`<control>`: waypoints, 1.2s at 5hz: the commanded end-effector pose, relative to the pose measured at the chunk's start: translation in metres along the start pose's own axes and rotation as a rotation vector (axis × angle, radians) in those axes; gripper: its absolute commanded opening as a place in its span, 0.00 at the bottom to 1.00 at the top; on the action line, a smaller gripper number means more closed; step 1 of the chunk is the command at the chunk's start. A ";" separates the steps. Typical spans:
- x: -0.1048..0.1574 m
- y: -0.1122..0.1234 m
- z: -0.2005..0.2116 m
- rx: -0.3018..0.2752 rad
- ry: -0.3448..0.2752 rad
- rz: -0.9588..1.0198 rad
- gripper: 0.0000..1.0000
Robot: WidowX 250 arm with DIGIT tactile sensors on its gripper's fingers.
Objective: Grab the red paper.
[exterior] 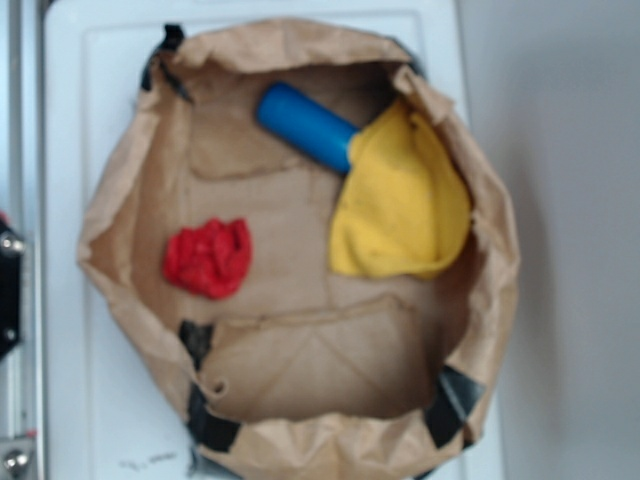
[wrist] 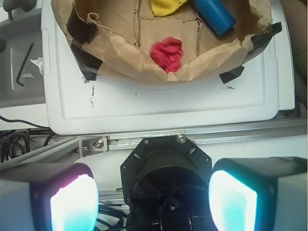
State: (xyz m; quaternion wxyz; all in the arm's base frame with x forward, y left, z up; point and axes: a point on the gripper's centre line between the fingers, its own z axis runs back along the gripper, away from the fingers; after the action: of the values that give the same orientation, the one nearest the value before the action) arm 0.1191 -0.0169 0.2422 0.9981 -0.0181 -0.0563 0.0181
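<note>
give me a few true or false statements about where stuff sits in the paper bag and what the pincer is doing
1. The red paper lies on the floor of the brown paper bag. True.
2. The yellow cloth covers the red paper. False: they lie apart, with bare bag floor between them.
3. One end of the blue cylinder tucks under the yellow cloth. True.
4. The pincer is shut on the red paper. False: its fingers stand wide apart, outside the bag, holding nothing.
5. The bag sits on a white tray. True.
</note>
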 end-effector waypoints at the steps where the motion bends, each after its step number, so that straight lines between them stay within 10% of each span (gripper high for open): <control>1: 0.000 0.000 0.000 0.000 0.000 0.000 1.00; 3: 0.052 -0.020 -0.012 -0.120 -0.065 0.107 1.00; 6: 0.197 0.005 -0.085 -0.079 -0.132 0.045 1.00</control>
State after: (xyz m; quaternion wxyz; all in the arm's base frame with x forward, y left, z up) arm 0.3169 -0.0151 0.1550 0.9944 -0.0618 -0.0803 0.0304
